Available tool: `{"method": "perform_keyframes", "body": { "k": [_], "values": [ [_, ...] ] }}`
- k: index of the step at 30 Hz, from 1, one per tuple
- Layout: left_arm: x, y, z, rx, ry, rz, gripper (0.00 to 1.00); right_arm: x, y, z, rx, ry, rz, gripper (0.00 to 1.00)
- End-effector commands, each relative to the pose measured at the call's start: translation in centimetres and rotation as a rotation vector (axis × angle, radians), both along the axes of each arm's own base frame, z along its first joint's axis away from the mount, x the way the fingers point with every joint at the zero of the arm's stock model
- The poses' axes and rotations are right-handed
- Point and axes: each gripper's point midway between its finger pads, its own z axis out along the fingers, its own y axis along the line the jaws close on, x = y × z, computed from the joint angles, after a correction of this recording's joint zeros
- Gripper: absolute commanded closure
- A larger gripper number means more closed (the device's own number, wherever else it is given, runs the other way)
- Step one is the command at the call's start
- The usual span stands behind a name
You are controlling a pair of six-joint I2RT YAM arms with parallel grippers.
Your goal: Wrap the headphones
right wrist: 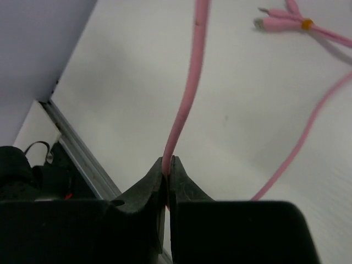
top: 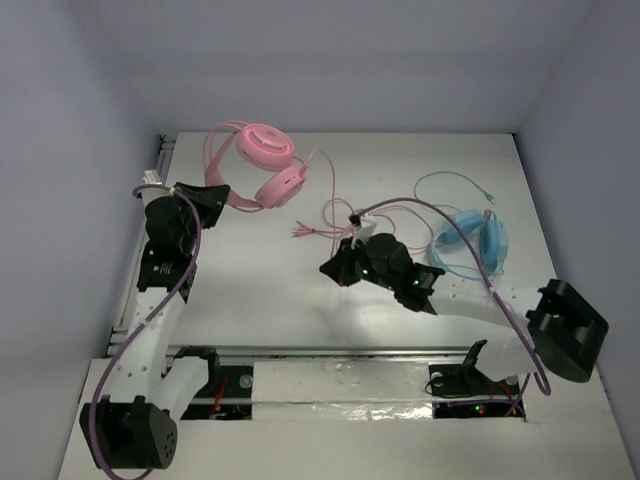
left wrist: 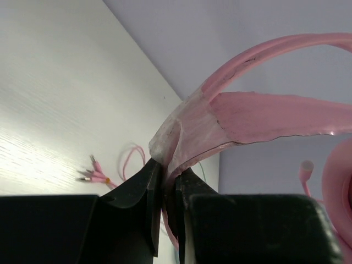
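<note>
Left hand [left wrist: 168, 177] is clamped on the headband [left wrist: 258, 118] of the pink headphones [top: 265, 165], held up above the back-left of the tabletop [top: 260, 300]. Right hand [right wrist: 166, 164] is pinched together on the cable [right wrist: 186, 99] mid-tabletop, well short of the plug end [right wrist: 283, 19].

My read: the winding is about to start. Use left as a fixed anchor. Right carries the cable with light tension and lays turns side by side round the band. Watch that the slack tail doesn't snag.

The cable is thin, round, limp and rubbery-looking. The plug end fans into small connectors under a yellow tie. The band is a slim stiff hoop plus a flat glossy strap, wrinkled at the clamp. Cups are round and padded.
</note>
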Motion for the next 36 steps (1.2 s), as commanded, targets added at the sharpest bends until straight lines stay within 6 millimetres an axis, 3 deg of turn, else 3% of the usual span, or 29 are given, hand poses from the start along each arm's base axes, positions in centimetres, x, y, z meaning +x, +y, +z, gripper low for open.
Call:
{"method": "perform_keyframes", "body": {
  "k": [1, 3, 6, 12, 14, 15, 16, 18, 19, 21, 25, 27, 30, 34, 36],
  "values": [
    [-1.1, 3.0, 6.4, -0.002, -0.222, 0.172, 1.00, -0.9, -4.7, -3.2, -0.112, 0.087, -0.164, 1.00],
    [-1.7, 4.0, 5.9, 0.017, -0.220, 0.227, 1.00, -1.5, -6.6, -5.0, -0.180, 0.130, -0.212, 1.00],
    [-2.1, 5.1, 4.7, 0.044, -0.200, 0.286, 1.00, -2.3, -7.8, -5.1, -0.251, 0.140, -0.210, 1.00],
    [-2.0, 3.3, 0.3, 0.050, -0.111, 0.275, 1.00, -3.7, -3.4, -2.3, -0.395, 0.059, -0.126, 1.00],
    [-2.0, 4.3, -0.3, 0.120, -0.083, 0.345, 1.00, -5.8, -1.3, -1.7, -0.434, 0.025, -0.056, 1.00],
    [-2.1, 4.6, -0.5, 0.147, -0.071, 0.365, 1.00, -6.4, -1.5, -2.3, -0.501, 0.019, -0.046, 1.00],
    [-2.1, 4.8, -0.6, 0.170, -0.062, 0.377, 1.00, -7.7, 0.0, -0.9, -0.503, -0.015, -0.002, 1.00],
    [-2.1, 5.3, -1.1, 0.236, -0.035, 0.401, 1.00, -8.6, -1.0, -1.2, -0.601, -0.033, 0.013, 1.00],
    [-2.0, 5.5, -1.5, 0.259, -0.021, 0.409, 1.00, -8.7, -0.7, -0.4, -0.608, -0.045, 0.021, 1.00],
    [-2.0, 4.7, -3.2, 0.321, 0.031, 0.383, 1.00, -8.7, -2.3, 0.1, -0.682, -0.049, 0.015, 1.00],
    [-2.3, 2.4, -6.0, 0.395, 0.081, 0.295, 1.00, -7.9, -3.8, 4.8, -0.685, -0.139, -0.001, 1.00],
    [-2.7, 1.7, -7.9, 0.445, 0.118, 0.251, 1.00, -7.3, -4.3, 8.8, -0.629, -0.214, -0.026, 1.00],
    [-3.4, 0.0, -10.1, 0.495, 0.162, 0.145, 1.00, -4.4, -5.6, 14.5, -0.560, -0.319, -0.134, 1.00],
    [-4.2, -2.4, -11.0, 0.536, 0.167, -0.010, 1.00, 1.2, -8.0, 18.9, -0.536, -0.424, -0.264, 1.00],
    [-4.9, -3.4, -11.4, 0.542, 0.183, -0.091, 1.00, 2.7, -8.0, 20.7, -0.513, -0.482, -0.298, 1.00]
  ]
}}
